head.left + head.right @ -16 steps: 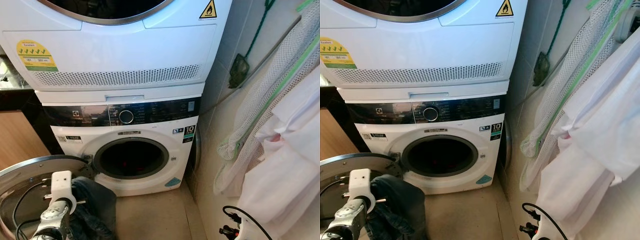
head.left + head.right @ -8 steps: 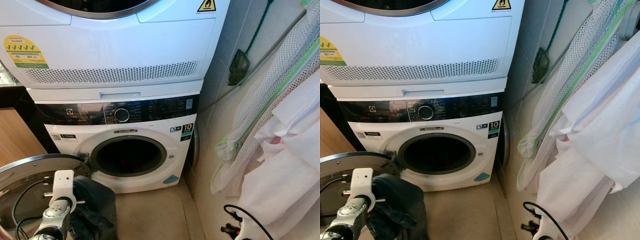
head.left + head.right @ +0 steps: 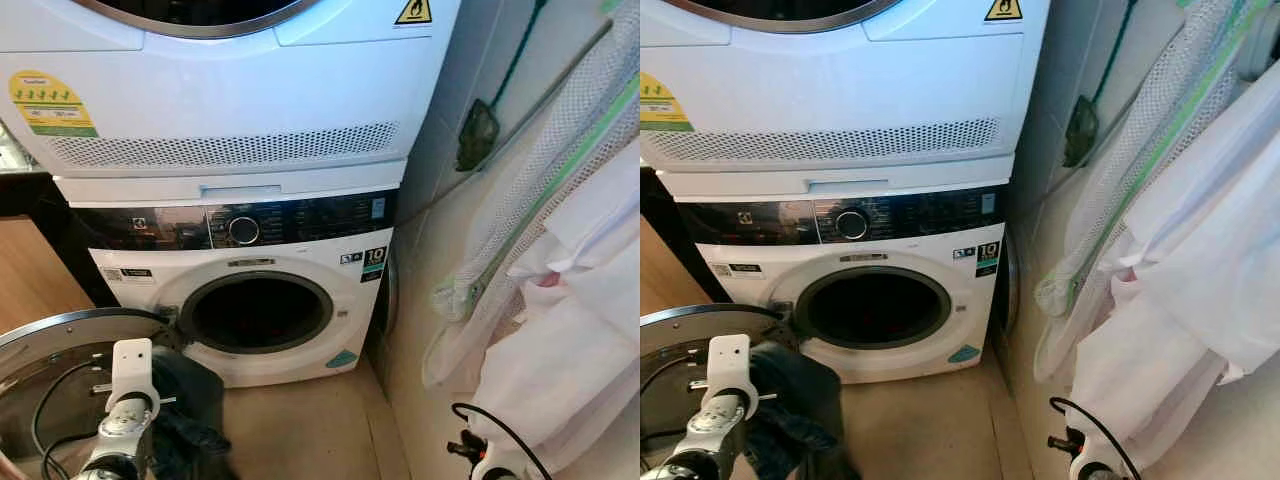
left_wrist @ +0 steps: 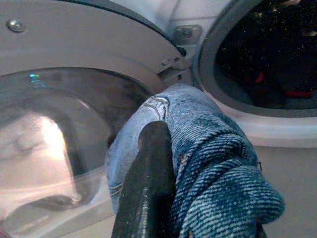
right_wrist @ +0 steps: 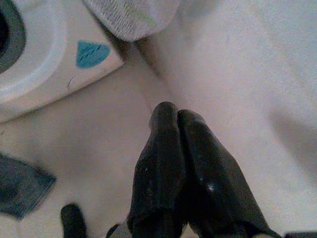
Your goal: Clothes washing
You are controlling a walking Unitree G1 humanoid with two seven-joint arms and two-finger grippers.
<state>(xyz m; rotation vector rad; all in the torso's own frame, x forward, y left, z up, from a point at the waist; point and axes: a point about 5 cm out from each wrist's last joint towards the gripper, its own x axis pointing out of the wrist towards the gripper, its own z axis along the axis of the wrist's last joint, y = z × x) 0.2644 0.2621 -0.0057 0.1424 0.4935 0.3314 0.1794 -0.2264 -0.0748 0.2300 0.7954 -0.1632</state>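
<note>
jeans (image 4: 208, 163), blue denim, hang bunched in the left gripper (image 4: 163, 198), low at the left, just in front of the washing machine (image 3: 290, 270). in the left wrist view one black finger (image 4: 148, 183) presses against the fold of denim and the cloth drapes over it; the second finger is covered by cloth, so the grip reads as clamped on the jeans. the bundle sits between the open door (image 3: 60, 350) and the drum opening (image 3: 258, 312), close to the door hinge (image 4: 181, 37)

washing machine: front loader on the floor, round door swung fully open to the left, glass bowl facing out. the drum is dark inside; the left wrist view shows dark items with patches of red (image 4: 257, 77) lying in it, kind not identifiable. a control panel with a round dial (image 3: 244, 230) runs across the top

dryer (image 3: 220, 80): stacked directly on the washer, white, with a perforated vent strip and a yellow and green energy label (image 3: 42, 103)

right side: white mesh laundry bags with green trim (image 3: 540, 200) hang along the wall, with white cloth (image 3: 570, 340) below them; contents cannot be made out

right gripper (image 5: 177, 119): low at the right, above the tan floor (image 3: 300, 430), near the washer's lower right corner; both black fingers pressed together, holding nothing
</note>
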